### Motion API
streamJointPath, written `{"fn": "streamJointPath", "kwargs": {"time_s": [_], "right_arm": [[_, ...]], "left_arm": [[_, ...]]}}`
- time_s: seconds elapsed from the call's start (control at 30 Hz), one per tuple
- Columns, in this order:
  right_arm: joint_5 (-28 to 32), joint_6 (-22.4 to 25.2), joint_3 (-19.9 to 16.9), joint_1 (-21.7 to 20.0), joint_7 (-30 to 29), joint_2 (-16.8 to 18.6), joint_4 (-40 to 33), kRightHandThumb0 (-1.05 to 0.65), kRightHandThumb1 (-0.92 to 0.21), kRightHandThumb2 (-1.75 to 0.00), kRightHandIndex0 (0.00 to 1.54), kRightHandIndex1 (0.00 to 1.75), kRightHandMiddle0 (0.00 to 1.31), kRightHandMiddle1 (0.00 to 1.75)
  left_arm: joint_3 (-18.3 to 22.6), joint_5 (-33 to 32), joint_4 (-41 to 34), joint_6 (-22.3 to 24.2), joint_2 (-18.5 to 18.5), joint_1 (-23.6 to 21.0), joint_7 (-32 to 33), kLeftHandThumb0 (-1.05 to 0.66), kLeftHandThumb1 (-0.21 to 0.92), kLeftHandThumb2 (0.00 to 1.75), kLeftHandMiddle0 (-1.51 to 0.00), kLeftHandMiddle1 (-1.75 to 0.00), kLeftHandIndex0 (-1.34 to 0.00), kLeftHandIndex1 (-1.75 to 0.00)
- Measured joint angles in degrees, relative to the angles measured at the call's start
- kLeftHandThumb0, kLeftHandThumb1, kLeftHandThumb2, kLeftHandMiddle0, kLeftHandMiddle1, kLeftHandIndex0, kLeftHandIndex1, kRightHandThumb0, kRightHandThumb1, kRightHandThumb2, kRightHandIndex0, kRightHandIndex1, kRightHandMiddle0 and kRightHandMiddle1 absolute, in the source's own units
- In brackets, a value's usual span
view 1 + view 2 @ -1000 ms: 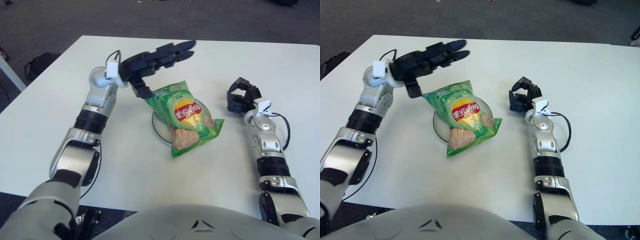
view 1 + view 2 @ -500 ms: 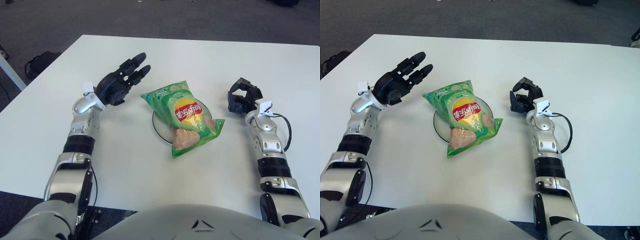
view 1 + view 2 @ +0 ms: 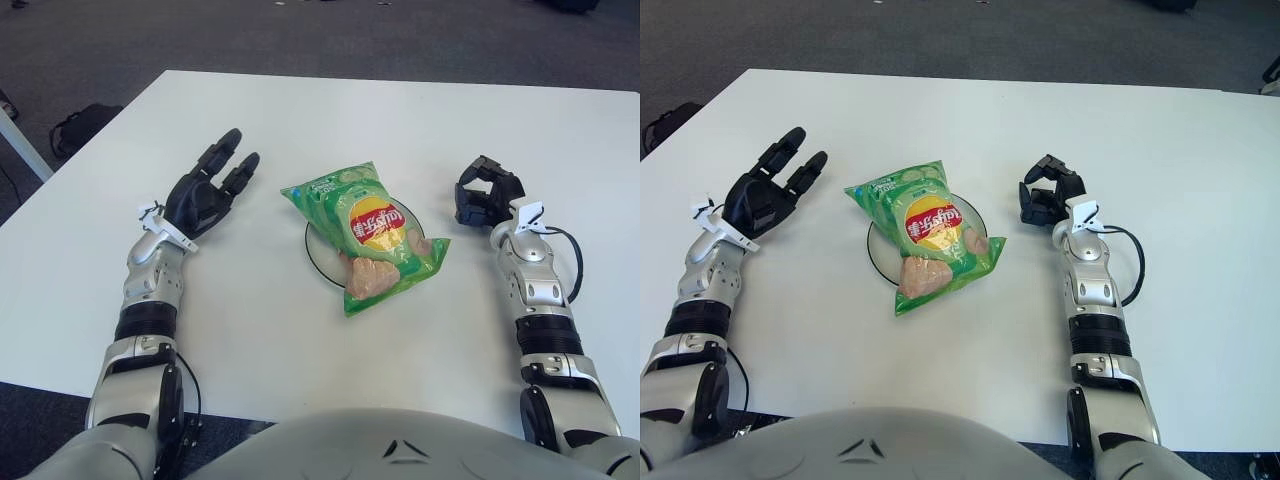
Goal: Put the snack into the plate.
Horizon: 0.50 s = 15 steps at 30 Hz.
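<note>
A green snack bag [image 3: 366, 234] with a red and yellow logo lies across a small white plate [image 3: 314, 253] at the table's middle, covering most of it. My left hand [image 3: 208, 189] is open and empty, fingers spread, to the left of the bag and apart from it. My right hand [image 3: 484, 190] is curled shut and empty, parked to the right of the plate.
The white table [image 3: 300, 120] spreads wide around the plate. Its far edge and left corner border dark carpet. A dark bag [image 3: 80, 127] lies on the floor past the left edge.
My left hand has drawn back from above the bag's top, moving left and toward me, with fingers spread. The bag stays on the plate. The right hand has not moved.
</note>
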Motion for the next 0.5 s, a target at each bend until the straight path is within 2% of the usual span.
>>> {"fn": "streamJointPath", "kwargs": {"time_s": [0.1,0.13,0.27,0.3,0.33,0.43,0.5], "right_arm": [[-0.05,0.0,0.09,0.01,0.0,-0.15,-0.01,-0.47,-0.34,-1.28,1.29,1.75,0.59,1.75],[-0.13,0.02,0.09,0.01,0.0,-0.21,-0.01,-0.47,-0.34,-1.29,1.29,1.75,0.59,1.75],[-0.16,0.04,0.09,0.12,-0.02,-0.34,-0.02,-0.47,-0.34,-1.28,1.29,1.75,0.59,1.75],[-0.17,0.05,0.09,0.16,-0.02,-0.41,-0.03,-0.47,-0.35,-1.28,1.29,1.75,0.59,1.75],[-0.17,0.06,0.07,0.23,-0.02,-0.48,-0.04,-0.47,-0.35,-1.28,1.29,1.75,0.59,1.75],[-0.19,0.15,0.07,0.35,-0.02,-0.57,-0.05,-0.47,-0.35,-1.28,1.29,1.75,0.59,1.75],[-0.19,0.15,0.07,0.41,-0.02,-0.6,-0.09,-0.47,-0.35,-1.28,1.29,1.75,0.59,1.75]], "left_arm": [[0.37,1.89,-1.58,-1.8,-1.34,1.18,3.97,-0.94,0.91,0.41,-0.1,-0.61,0.0,-0.2],[0.32,2.79,-1.72,-2.57,-1.91,1.34,5.35,-0.94,0.92,0.46,-0.15,-0.72,0.0,-0.34],[0.47,5.96,-0.53,-5.76,-2.86,1.07,9.48,-0.92,0.92,0.55,-0.25,-0.92,0.0,-0.67],[0.48,6.76,0.11,-6.35,-3.01,0.89,10.39,-0.9,0.92,0.59,-0.29,-1.04,0.0,-0.88],[0.47,8.1,0.84,-7.2,-3.21,0.62,11.91,-0.89,0.92,0.62,-0.31,-1.13,0.0,-1.02],[0.73,11.36,3.26,-8.79,-3.67,-0.25,16.74,-0.84,0.92,0.67,-0.35,-1.32,-0.03,-1.28],[0.95,13.06,4.78,-9.55,-3.82,-0.96,19.7,-0.78,0.91,0.68,-0.4,-1.39,-0.07,-1.38]]}}
